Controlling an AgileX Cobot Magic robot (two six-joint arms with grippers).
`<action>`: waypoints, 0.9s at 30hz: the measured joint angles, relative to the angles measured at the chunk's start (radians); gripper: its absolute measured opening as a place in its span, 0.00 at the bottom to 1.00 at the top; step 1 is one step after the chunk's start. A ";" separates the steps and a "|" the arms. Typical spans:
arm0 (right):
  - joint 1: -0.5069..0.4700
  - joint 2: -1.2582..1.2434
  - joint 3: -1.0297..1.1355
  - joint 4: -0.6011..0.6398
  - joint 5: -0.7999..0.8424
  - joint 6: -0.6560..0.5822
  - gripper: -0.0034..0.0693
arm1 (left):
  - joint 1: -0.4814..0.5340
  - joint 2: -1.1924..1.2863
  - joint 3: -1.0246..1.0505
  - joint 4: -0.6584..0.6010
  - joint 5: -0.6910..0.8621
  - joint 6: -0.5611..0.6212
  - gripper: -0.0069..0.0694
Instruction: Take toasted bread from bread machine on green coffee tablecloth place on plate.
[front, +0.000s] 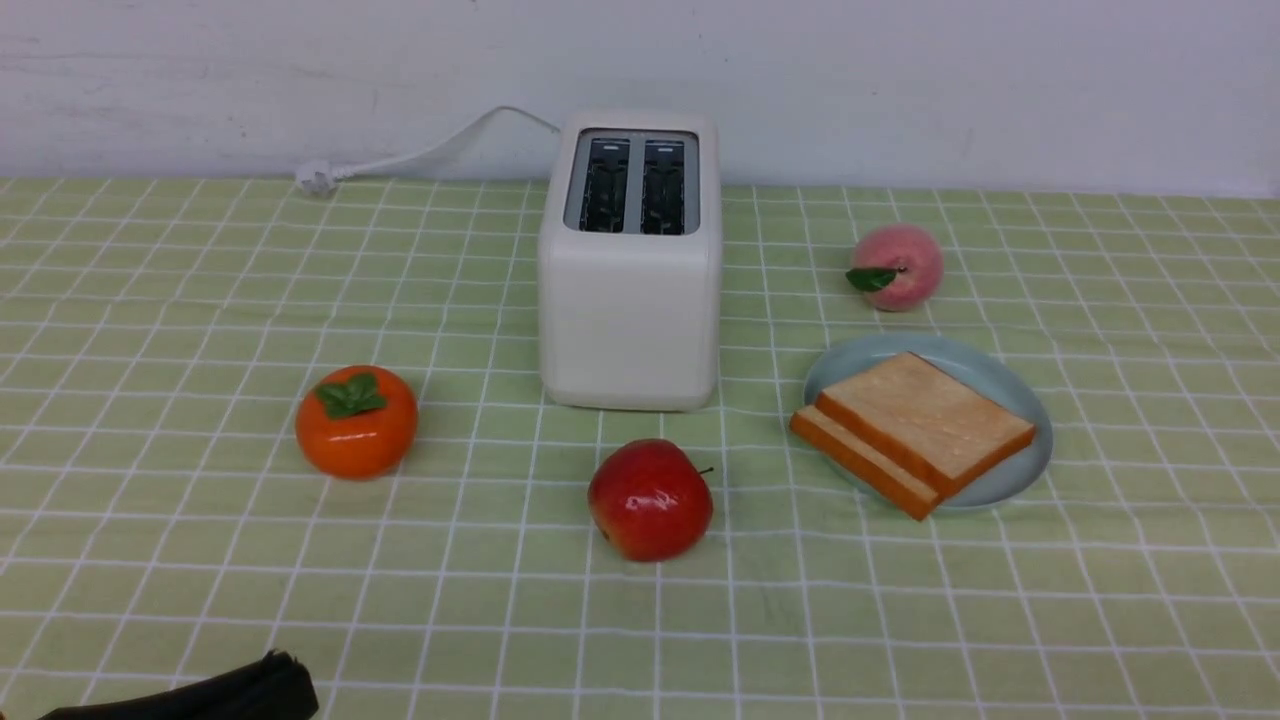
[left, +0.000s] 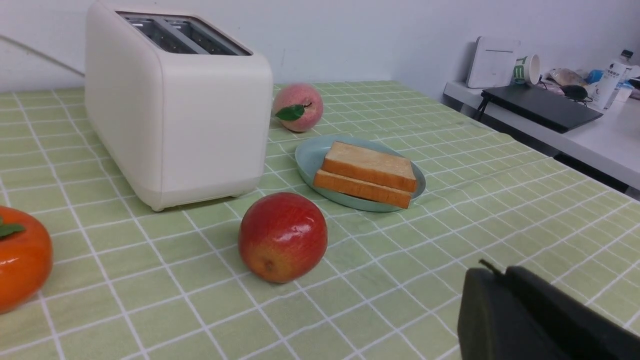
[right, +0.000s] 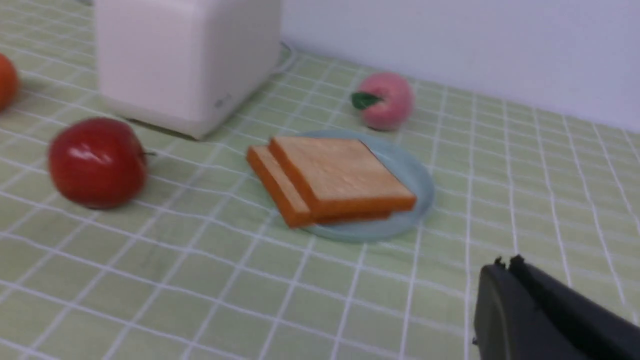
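Toast (front: 925, 415): two slices stacked flat on plate (front: 990, 375), right of toaster (front: 630, 320), near side of peach (front: 900, 265). Squares turned diagonal to cloth (front: 200, 560) grid, one corner pointing near; lower slice pokes out left. Toaster slots empty, running near-far. Apple (front: 650, 500) near side of toaster, persimmon (front: 357, 420) to left. Left gripper (front: 285, 675) raised at near-left, jaws pressed together, empty. Right gripper (right: 505, 262) likewise closed, empty.
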 joint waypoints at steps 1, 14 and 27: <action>-0.008 -0.028 0.050 -0.040 -0.022 0.062 0.02 | 0.000 0.000 0.000 0.000 0.000 0.000 0.12; -0.022 -0.136 0.200 -0.334 0.025 0.486 0.02 | 0.000 0.000 0.000 0.000 -0.001 0.000 0.14; -0.022 -0.136 0.200 -0.243 -0.050 0.387 0.02 | 0.000 0.000 0.000 0.000 0.000 0.000 0.14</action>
